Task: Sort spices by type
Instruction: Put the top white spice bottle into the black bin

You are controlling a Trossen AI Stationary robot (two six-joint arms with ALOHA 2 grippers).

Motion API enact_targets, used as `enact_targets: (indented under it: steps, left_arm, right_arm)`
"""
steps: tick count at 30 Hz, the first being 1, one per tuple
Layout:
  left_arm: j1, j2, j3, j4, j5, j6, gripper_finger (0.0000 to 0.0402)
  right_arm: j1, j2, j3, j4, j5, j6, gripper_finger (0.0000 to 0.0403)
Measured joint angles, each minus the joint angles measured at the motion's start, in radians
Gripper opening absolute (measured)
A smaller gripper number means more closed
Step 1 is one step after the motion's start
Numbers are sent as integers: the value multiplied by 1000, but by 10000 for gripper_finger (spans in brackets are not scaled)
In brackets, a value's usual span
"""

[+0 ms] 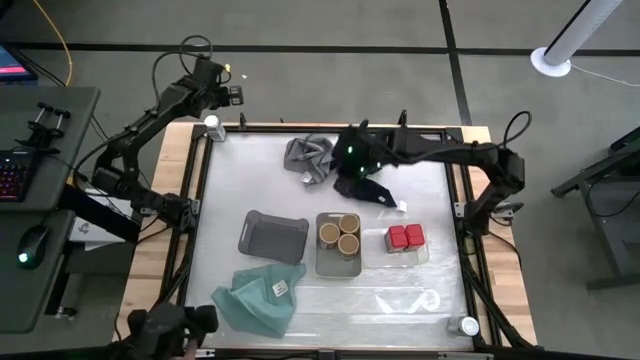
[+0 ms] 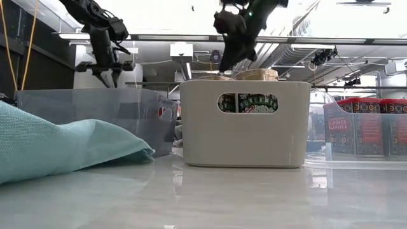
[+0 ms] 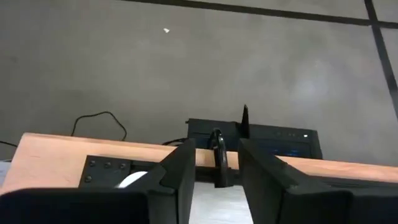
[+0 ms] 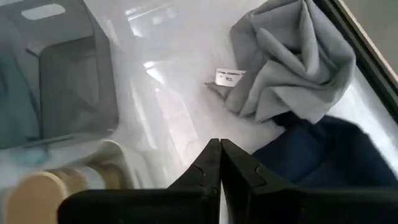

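Three tan-topped jars stand in the light grey tray. Two red boxy jars sit in the clear tray. One white-capped jar stands at the table's far left corner, another at the near right corner. My right gripper is shut and hovers above the table between the cloths and the light tray, holding nothing; the right wrist view shows the gripper over bare table. My left gripper is open, raised beyond the far left corner; the left wrist view shows the gripper empty.
A grey cloth and a navy cloth lie at the far middle. A dark grey tray lies left of the light tray, and a teal cloth lies near it. Bare table lies along the near edge and the far right.
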Motion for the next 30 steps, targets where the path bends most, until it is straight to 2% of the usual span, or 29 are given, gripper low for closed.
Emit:
enact_targets:
  steps: [2,5,9,13,19,23,30]
  left_arm:
    - [0,5,0,-7,-10,3,88]
    - [-9,21,0,10,-61,-24,19]
    - [-29,72,0,52,-207,-101,4]
    - [-68,135,0,47,-344,-179,1]
    - [-178,178,-1,-148,-548,-689,1]
    - [-266,186,-34,-219,-685,-821,0]
    - [-285,189,-163,-232,-716,-1072,0]
  right_arm:
    - [-54,0,0,2,-61,-58,0]
    - [-130,0,0,17,-162,-121,0]
    - [-212,0,0,39,-257,-124,0]
    - [-263,0,0,64,-279,-115,0]
    - [-301,0,0,88,-310,-94,0]
    - [-310,0,0,94,-310,-89,0]
    - [-311,0,0,92,-311,-90,0]
